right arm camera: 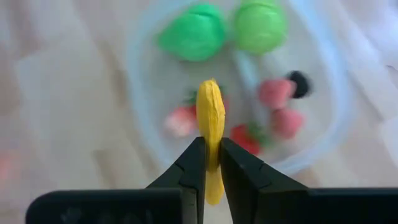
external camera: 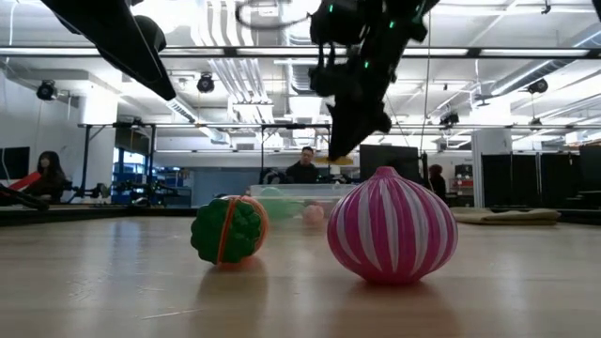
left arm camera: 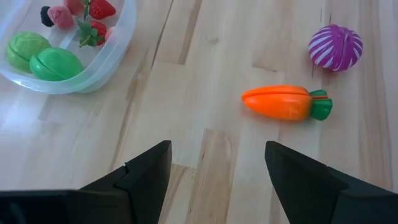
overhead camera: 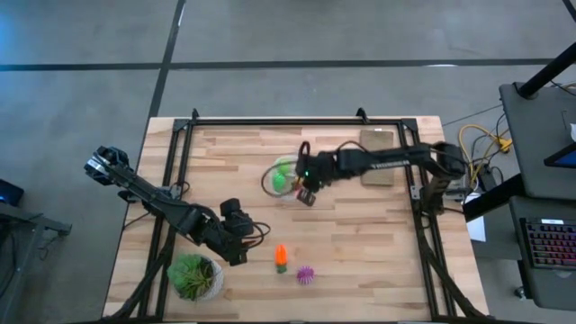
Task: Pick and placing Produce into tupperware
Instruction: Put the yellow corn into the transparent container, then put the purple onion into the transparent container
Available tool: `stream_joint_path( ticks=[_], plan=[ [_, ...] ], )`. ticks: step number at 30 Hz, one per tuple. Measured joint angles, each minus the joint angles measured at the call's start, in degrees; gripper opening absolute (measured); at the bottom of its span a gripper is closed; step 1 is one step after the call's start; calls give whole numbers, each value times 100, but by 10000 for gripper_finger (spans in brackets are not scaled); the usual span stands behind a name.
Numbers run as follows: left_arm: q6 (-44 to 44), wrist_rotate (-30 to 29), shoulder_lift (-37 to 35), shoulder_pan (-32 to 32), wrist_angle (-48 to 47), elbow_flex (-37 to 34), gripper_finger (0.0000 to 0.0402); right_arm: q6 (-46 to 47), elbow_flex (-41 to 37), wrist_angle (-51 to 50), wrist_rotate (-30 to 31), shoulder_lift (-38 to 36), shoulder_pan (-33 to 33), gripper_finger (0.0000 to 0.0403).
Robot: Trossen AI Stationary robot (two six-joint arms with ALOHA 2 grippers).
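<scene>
The clear round tupperware [overhead camera: 277,176] [right arm camera: 133,74] sits mid-table and holds two green pieces [right arm camera: 194,32], red and pink pieces and a dark berry [right arm camera: 300,82]. My right gripper [right arm camera: 211,147] [overhead camera: 307,193] hangs above its near rim, shut on a yellow produce piece [right arm camera: 211,112]. An orange carrot [left arm camera: 283,102] [overhead camera: 281,258] and a purple striped piece [left arm camera: 336,47] [overhead camera: 306,274] lie on the table near the near edge. My left gripper [left arm camera: 217,155] [overhead camera: 241,243] is open, just left of the carrot, touching nothing. My right gripper pinches the yellow piece near its lower end [right arm camera: 211,157] between its two fingers, coming from above and pointing down. The piece is thin and stands edge-on between the fingers, lifted clear above the tupperware. Its upper end sticks out past the fingertips.
A leafy green plant in a white pot [overhead camera: 195,275] stands at the table's near left corner, beside the left arm. A flat brown board [overhead camera: 378,155] lies at the far right under the right arm. A black frame [overhead camera: 297,121] borders the table.
</scene>
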Motion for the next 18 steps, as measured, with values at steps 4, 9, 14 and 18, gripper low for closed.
stream_joint_path(
  ticks=[4,9,14,18],
  plan=[
    [-2,-33,-18,0,1,0,244,-109,-2,63,-283,146,-516,38],
    [-4,-101,-22,57,2,0,244,-346,-4,300,-934,361,-669,41],
    [-2,-107,-26,169,-6,0,244,-467,-4,334,-996,612,-561,83],
    [0,-105,-35,230,-28,0,244,-517,1,329,-800,601,-565,142]
  ],
)
